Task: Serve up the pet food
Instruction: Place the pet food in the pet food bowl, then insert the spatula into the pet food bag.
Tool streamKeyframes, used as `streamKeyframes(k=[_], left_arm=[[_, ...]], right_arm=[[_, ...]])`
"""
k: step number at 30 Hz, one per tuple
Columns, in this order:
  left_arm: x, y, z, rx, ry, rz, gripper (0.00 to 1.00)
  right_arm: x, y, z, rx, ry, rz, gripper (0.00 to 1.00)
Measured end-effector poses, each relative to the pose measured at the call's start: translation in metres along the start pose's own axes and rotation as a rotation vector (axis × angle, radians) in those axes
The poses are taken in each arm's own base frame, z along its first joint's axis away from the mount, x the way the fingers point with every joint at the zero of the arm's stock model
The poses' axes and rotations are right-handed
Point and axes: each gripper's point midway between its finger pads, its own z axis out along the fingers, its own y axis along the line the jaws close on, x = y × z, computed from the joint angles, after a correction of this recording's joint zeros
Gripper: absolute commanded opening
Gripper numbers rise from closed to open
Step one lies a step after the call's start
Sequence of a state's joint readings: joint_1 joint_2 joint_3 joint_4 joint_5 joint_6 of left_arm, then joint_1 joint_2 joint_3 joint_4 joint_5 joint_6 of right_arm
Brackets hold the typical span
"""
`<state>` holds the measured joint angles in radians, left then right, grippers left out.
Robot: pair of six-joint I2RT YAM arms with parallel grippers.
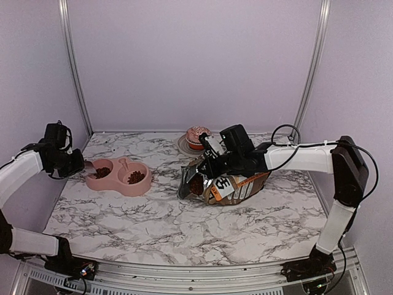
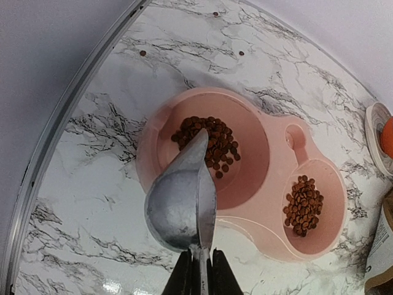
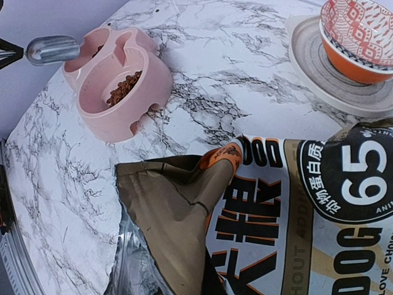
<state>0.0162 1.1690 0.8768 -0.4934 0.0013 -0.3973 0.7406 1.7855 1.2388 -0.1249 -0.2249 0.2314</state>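
**Holding a scoop over the pink dish**

The left arm's jaws pinch the handle of a metal scoop (image 2: 181, 209) at the bottom centre of the left wrist view. The scoop's rounded back faces that camera, and its pointed tip reaches over the larger well of a pink double dish (image 2: 258, 163). The pet food (image 2: 212, 144) lies as a loose heap in that well, just under the scoop's tip. A second small heap (image 2: 304, 206) sits in the narrower well to the right of it. A few stray pellets (image 2: 142, 53) lie on the marble tabletop (image 1: 184, 227) towards the upper left of the wrist view.

In the top view the dish sits at left of centre. At centre right, a printed food bag (image 1: 236, 184) lies on its side with more kibble (image 1: 195, 184) showing in its open mouth. The right arm's jaws are pressed together at the bag's upper edge; whether they pinch the foil cannot be told. Behind the bag, a patterned orange bowl (image 3: 359, 37) stands on a grey plate (image 3: 319, 67).
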Motion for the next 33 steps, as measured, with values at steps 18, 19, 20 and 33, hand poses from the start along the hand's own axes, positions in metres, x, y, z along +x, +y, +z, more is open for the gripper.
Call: streamKeyframes(k=[18,19,20,33], left_arm=[[0.013,-0.125,-0.085,0.439,-0.013,0.247,0.0],[0.02,-0.133,-0.089,0.478,0.001,0.263,0.0],[0.026,-0.141,-0.092,0.519,0.014,0.279,0.0],[0.117,-0.202,-0.121,0.913,0.165,0.431,0.0]], right_arm=[[0.0,0.001,-0.004,0.001,0.003,0.002,0.0],[0.0,0.001,-0.004,0.0,0.003,0.003,0.0],[0.001,0.001,-0.004,-0.002,0.004,0.005,0.0],[0.004,0.021,0.012,-0.026,0.09,-0.003,0.0]])
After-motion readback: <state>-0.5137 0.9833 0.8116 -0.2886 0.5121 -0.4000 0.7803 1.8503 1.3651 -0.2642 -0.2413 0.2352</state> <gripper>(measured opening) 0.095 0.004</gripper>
